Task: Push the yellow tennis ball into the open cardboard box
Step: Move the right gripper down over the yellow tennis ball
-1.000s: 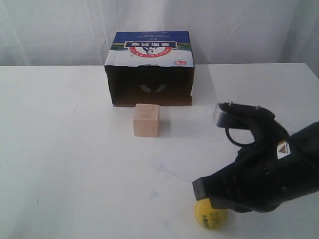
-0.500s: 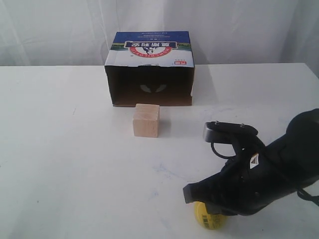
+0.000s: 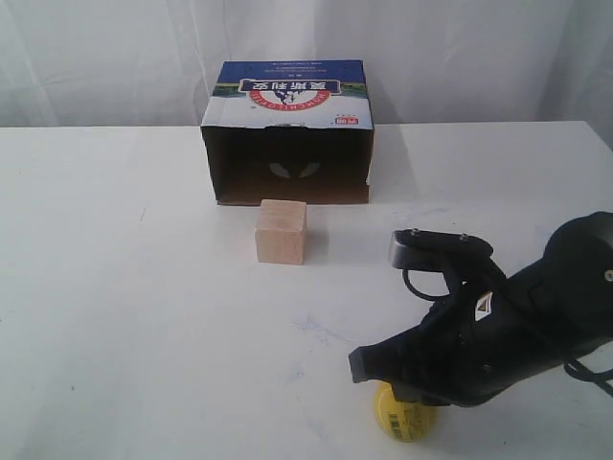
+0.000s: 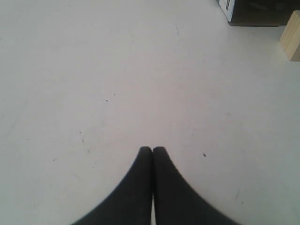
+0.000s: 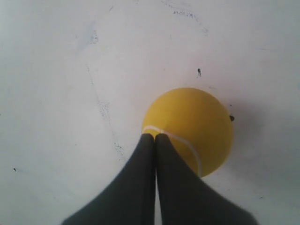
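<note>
The yellow tennis ball point(image 3: 402, 419) lies at the table's front edge, half hidden under my right arm. In the right wrist view the ball point(image 5: 190, 126) fills the middle and my right gripper point(image 5: 154, 137) is shut, its tips over the ball's near side. The open cardboard box point(image 3: 290, 134) stands at the back centre, its dark opening facing the front. My left gripper point(image 4: 152, 150) is shut over bare table; it does not show in the exterior view.
A pale wooden cube point(image 3: 282, 232) sits just in front of the box opening, also seen as the cube point(image 4: 291, 42) in the left wrist view beside the box corner point(image 4: 255, 11). The white table point(image 3: 115, 307) spreads wide to the left.
My right arm has swung lower and toward the left over the ball, covering about as much of it as before. The ball, cube and box have stayed where they were.
</note>
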### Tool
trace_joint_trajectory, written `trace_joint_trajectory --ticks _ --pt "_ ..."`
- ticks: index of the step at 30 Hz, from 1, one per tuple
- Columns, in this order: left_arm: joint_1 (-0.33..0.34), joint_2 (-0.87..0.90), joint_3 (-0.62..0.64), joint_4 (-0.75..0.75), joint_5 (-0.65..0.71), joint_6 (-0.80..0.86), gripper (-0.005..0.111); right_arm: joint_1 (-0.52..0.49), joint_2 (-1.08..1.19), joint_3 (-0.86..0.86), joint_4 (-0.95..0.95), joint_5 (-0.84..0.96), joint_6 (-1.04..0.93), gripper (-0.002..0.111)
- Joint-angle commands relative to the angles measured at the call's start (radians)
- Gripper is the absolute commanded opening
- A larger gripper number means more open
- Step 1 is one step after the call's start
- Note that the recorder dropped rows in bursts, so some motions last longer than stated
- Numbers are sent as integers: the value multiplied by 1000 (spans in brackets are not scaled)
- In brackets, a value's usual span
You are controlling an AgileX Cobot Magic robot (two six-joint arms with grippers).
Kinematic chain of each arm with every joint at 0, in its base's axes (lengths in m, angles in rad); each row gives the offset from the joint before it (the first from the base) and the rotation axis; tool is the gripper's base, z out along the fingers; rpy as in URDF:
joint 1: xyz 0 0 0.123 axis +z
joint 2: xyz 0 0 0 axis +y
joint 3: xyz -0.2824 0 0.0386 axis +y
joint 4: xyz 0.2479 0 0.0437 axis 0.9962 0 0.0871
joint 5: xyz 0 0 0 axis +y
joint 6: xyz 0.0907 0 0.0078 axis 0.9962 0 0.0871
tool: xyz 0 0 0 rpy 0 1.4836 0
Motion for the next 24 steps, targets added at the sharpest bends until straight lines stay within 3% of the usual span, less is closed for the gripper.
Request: trace_joint_trajectory --ticks 1,7,24 --pt "-5 -5 2 -11 0 1 0 5 0 5 -13 -6 -11 0" --pt "-5 -5 2 -11 0 1 0 7 -27 5 -9 158 -2 0" --pt "-5 -5 2 -11 0 1 0 7 69 5 -23 61 -10 0"
